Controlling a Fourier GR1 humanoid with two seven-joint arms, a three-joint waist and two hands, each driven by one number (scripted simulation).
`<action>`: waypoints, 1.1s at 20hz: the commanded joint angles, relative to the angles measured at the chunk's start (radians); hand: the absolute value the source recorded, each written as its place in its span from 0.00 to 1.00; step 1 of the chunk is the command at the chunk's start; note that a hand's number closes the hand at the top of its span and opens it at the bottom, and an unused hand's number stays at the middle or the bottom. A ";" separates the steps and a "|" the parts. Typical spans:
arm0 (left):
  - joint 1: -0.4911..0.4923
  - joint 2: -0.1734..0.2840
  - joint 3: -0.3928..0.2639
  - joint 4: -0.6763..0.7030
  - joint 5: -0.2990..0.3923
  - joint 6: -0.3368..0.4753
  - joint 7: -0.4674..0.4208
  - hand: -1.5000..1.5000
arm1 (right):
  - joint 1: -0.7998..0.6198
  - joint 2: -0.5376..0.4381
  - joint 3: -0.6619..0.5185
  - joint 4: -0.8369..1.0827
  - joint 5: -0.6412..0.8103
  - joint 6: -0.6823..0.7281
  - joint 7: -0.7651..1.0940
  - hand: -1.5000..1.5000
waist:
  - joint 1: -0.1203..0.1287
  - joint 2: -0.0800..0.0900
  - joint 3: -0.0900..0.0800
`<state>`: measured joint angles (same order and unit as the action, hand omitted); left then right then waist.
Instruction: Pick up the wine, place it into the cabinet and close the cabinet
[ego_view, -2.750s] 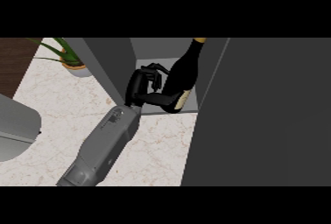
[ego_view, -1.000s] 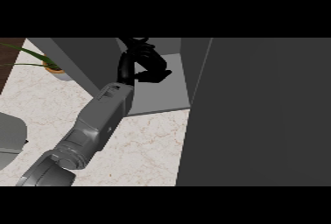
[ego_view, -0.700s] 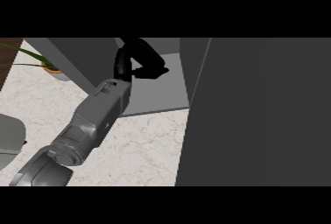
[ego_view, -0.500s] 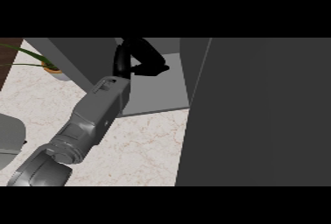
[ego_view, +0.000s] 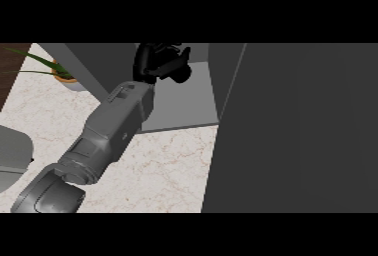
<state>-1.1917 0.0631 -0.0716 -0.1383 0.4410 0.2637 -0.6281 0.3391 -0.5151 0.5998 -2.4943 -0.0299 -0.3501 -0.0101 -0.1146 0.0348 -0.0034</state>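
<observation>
Up close: cabinet (ego_view: 295, 125) door (ego_view: 291, 150) open, filling the right side.
Left hand (ego_view: 161, 62) inside the cabinet's mouth, fingers curled, seemingly on nothing; wine out of sight, probably shelved already, so closing likely next. Right hand unseen.

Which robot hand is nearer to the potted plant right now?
Left. The left robot hand is at the cabinet opening, to the right of the plant. The right robot hand isn't in view.
</observation>
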 joint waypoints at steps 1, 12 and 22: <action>-0.002 -0.014 0.028 -0.017 0.023 -0.087 -0.040 1.00 | 0.032 -0.010 0.004 -0.141 -0.031 -0.011 0.071 0.00 | 0.010 -0.003 0.000; -0.025 -0.062 0.032 -0.049 0.024 -0.155 0.023 0.00 | 0.111 -0.056 -0.013 -0.261 -0.022 -0.028 0.132 0.00 | 0.065 -0.033 0.002; 0.096 -0.063 -0.038 -0.171 0.082 -0.219 0.032 0.00 | 0.132 -0.074 -0.059 -0.220 -0.048 -0.027 0.093 0.00 | 0.078 -0.040 0.003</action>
<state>-1.1531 0.0016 -0.0741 -0.2564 0.4970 0.0744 -0.5848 0.4180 -0.5521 0.5672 -2.5158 -0.0269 -0.3858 0.0040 -0.0399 -0.0042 -0.0007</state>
